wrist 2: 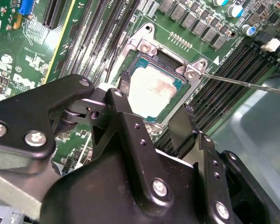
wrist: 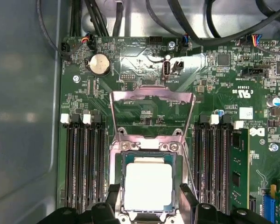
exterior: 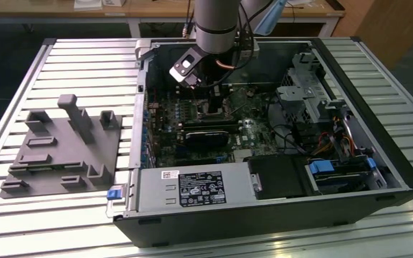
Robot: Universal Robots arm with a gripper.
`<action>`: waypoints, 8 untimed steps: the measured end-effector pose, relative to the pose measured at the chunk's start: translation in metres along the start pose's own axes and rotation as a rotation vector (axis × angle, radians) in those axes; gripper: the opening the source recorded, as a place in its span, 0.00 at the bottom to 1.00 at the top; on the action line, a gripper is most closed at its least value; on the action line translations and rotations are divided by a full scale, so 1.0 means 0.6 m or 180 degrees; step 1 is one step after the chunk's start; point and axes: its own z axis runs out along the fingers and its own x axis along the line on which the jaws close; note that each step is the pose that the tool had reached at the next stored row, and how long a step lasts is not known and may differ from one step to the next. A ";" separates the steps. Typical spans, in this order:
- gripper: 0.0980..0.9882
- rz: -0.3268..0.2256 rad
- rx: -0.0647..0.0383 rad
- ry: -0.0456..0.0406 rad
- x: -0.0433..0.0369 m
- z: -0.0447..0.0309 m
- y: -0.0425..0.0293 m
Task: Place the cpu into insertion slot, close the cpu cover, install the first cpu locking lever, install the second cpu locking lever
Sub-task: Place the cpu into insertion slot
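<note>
- The gripper [wrist: 149, 205] hangs low over the socket [wrist: 147, 145]. Its fingers [wrist: 186, 203] stand apart, wider than the cpu, one at each side of it, and hold nothing.
- The cpu [wrist: 147, 186] lies flat inside the socket, pale top up. Whether every corner is fully seated cannot be told.
- The cover [wrist: 151, 95] is open, swung back from the socket and not yet closed. A lever [wrist 2: 242, 84] stands raised and unlatched.
- Risk: if the cpu sits skew or off its keys, the cover would likely bend contact pins when it bears down.
- Risk: the fingers flank the cpu closely, so a sideways drift of the arm could nudge the chip out of place or strike the socket frame.
- Risk: the memory slots [wrist: 84, 163] lie just beside the socket, and a spread finger could catch on them.
- Risk: the lever is thin and sprung, so a poor contact could let it slip off a finger and snap back.
</note>
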 end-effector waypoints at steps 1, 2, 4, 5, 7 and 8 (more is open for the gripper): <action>0.57 0.0000 0.0000 0.0000 0.000 0.000 0.000; 0.57 0.0000 0.0000 0.0000 0.000 0.000 0.000; 0.57 0.0000 0.0000 0.0000 0.000 0.000 0.000; 0.56 0.0000 0.0000 0.0000 0.000 0.000 0.000; 0.41 0.0000 0.0000 0.0000 0.000 0.000 0.000; 0.41 0.0000 0.0000 0.0000 0.000 0.000 0.000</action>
